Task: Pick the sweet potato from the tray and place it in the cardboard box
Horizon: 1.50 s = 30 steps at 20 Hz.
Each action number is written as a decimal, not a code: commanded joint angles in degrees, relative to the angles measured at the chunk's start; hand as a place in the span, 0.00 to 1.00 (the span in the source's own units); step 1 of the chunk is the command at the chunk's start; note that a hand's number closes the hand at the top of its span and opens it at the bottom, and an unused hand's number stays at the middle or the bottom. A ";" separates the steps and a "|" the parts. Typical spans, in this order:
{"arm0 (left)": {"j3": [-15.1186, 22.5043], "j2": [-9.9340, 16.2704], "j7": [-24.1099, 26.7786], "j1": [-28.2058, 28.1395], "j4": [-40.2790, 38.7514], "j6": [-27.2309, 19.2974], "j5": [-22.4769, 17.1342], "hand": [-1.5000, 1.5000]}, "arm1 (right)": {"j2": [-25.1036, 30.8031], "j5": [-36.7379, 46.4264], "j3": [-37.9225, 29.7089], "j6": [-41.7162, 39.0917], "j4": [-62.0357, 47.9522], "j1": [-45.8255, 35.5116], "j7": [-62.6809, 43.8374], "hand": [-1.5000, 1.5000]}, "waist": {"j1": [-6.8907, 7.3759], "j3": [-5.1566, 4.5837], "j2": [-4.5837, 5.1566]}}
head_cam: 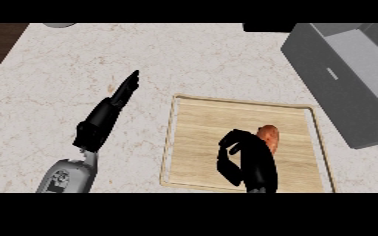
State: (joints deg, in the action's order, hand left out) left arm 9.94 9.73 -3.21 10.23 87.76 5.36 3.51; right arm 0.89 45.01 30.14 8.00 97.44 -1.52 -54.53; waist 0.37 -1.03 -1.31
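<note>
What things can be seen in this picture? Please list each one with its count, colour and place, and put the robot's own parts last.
sweet potato: one, orange-brown, on the tray's right half, partly hidden by the right robot hand.
tray: one, light wood with a raised rim, on the counter, lower middle to right.
box: one, grey, open at the top, at the right edge, beside the tray's far right corner.
counter: one, pale speckled stone, fills most of the view.
round grey object: one, cut off at the top left edge; cannot tell what it is.
left robot hand: one, black, fingers straight, over the counter left of the tray.
right robot hand: one, black, fingers curled next to the sweet potato, over the tray.
</note>
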 commanded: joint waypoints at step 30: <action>-2.83 0.65 -1.42 -2.76 2.48 -0.97 -0.06 0.50 | 64.70 -46.51 -47.39 -10.02 -3.64 14.75 99.40 1.00 | -4.32 1.10 0.51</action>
State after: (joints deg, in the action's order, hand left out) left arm 6.62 10.67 -3.97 7.76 89.19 4.60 3.08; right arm 62.98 8.79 -6.56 2.59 99.06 11.00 37.35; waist -4.56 0.14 -0.95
